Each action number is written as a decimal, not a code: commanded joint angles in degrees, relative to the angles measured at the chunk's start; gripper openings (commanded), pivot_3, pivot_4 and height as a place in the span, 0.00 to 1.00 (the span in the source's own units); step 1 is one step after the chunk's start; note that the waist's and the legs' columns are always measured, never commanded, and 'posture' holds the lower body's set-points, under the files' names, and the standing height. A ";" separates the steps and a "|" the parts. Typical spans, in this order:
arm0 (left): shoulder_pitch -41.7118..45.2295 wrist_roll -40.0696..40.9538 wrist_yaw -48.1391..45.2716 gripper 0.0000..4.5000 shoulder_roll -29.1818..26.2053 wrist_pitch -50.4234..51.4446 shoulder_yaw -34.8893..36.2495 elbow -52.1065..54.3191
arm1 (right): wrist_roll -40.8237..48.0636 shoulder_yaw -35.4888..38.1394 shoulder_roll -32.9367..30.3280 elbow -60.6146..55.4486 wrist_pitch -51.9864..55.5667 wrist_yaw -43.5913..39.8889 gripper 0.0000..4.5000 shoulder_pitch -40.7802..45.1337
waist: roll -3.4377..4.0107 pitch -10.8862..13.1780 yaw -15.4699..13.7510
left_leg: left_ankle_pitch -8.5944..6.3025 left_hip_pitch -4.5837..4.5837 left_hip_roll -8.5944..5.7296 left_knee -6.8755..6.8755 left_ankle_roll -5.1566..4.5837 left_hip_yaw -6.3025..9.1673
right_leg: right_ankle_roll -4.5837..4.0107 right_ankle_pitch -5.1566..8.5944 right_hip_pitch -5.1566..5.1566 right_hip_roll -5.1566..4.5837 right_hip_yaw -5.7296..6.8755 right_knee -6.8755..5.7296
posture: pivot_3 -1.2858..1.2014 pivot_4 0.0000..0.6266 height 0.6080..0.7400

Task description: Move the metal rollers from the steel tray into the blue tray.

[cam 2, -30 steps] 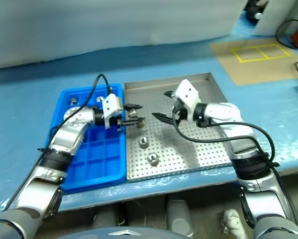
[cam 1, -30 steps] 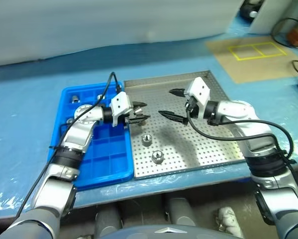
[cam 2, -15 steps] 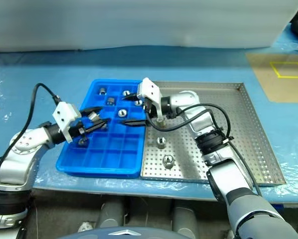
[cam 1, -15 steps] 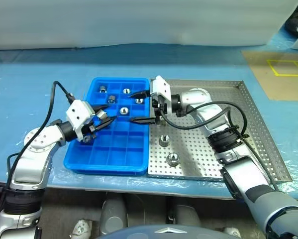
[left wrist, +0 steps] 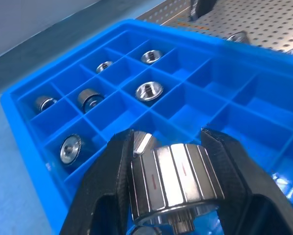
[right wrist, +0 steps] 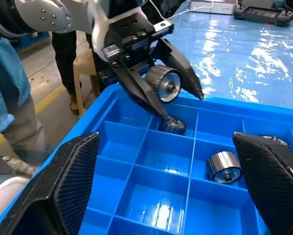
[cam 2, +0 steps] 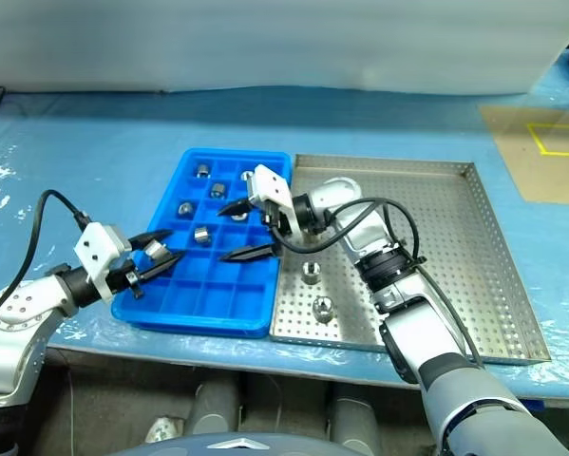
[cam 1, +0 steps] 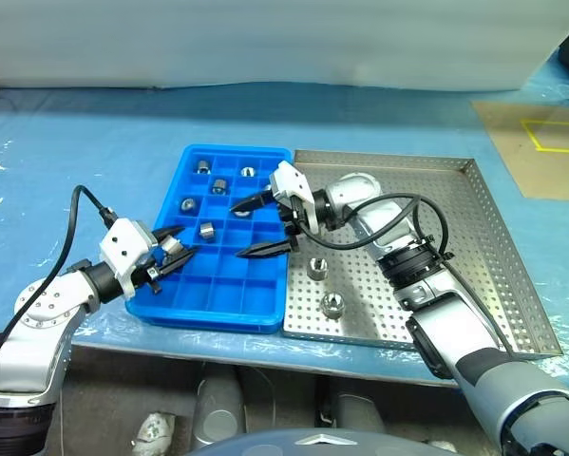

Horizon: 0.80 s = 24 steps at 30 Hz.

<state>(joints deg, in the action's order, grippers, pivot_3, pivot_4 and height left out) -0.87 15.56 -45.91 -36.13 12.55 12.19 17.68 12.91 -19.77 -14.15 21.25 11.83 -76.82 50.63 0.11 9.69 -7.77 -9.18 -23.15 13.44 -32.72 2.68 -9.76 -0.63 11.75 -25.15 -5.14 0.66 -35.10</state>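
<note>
Blue-covered tabletop (cam 1: pixel 94 133) carries both trays. Left end effector (cam 1: pixel 167 255) pinches a roller (left wrist: pixel 173 183), axis level, over the blue tray (cam 1: pixel 208 315)'s near-left compartments; right end effector (cam 1: pixel 262 226) hangs spread alongside.

My arms are silver-grey jointed shells with black ribbed collars at the wrists, and a white box-shaped housing sits behind each claw. A black cable loops free from the left gripper (cam 1: pixel 170 253) housing back along the forearm, and another arcs from the right gripper (cam 1: pixel 261 226) housing to its arm. Each claw carries two black, tapered, pointed fingers (right wrist: pixel 73 171) with a fine textured surface.
</note>
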 commanded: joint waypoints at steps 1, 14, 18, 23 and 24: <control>1.99 -0.73 1.55 0.41 1.03 -1.57 -1.57 -1.36 | -0.11 0.69 0.16 -1.63 -0.76 0.36 1.00 0.54 | 0.00 0.00 0.01 | 0.01 0.00 0.01 0.00 0.02 0.00 | -0.01 0.00 -0.01 0.01 0.00 -0.02 | 0.63 0.24 1.00; -2.66 -0.49 -1.42 0.41 -1.14 -4.28 -1.51 -6.11 | -1.66 0.82 -1.60 -3.49 -0.88 2.62 1.00 -1.96 | -0.02 -0.01 0.61 | 0.10 0.06 0.13 0.01 0.17 0.00 | -0.14 0.06 -0.10 0.14 -0.02 -0.26 | 0.60 0.24 1.00; -2.87 -0.02 -1.64 0.41 -1.16 -4.24 -1.79 -5.62 | -1.96 0.81 -1.71 -3.65 -1.11 3.03 1.00 -2.30 | -0.02 -0.01 0.64 | 0.15 0.16 0.14 0.01 0.26 0.00 | -0.18 0.07 -0.10 0.14 -0.05 -0.39 | 0.60 0.24 1.00; -4.93 2.62 -3.67 0.41 -1.99 -2.38 -2.04 -0.82 | -2.43 0.86 -2.02 -3.60 -1.32 3.29 1.00 -2.60 | -0.03 -0.01 0.65 | 0.16 0.15 0.14 0.01 0.28 0.00 | -0.19 0.08 -0.10 0.14 -0.05 -0.41 | 0.60 0.24 1.00; -5.90 3.24 -4.42 0.41 -2.58 -1.73 -2.17 0.40 | -2.55 0.85 -2.13 -3.63 -1.44 3.34 1.00 -2.76 | -0.04 -0.01 0.65 | 0.16 0.14 0.14 0.02 0.28 0.00 | -0.21 0.09 -0.11 0.14 -0.05 -0.40 | 0.60 0.24 1.00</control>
<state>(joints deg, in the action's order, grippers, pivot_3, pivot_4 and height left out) -5.87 16.97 -49.15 -37.37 10.22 8.92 14.65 10.15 -19.67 -16.05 19.66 11.55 -73.53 47.98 0.08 9.67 -7.12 -9.02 -23.02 13.59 -32.70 2.95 -9.76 -0.84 11.84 -25.27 -5.00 0.61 -35.50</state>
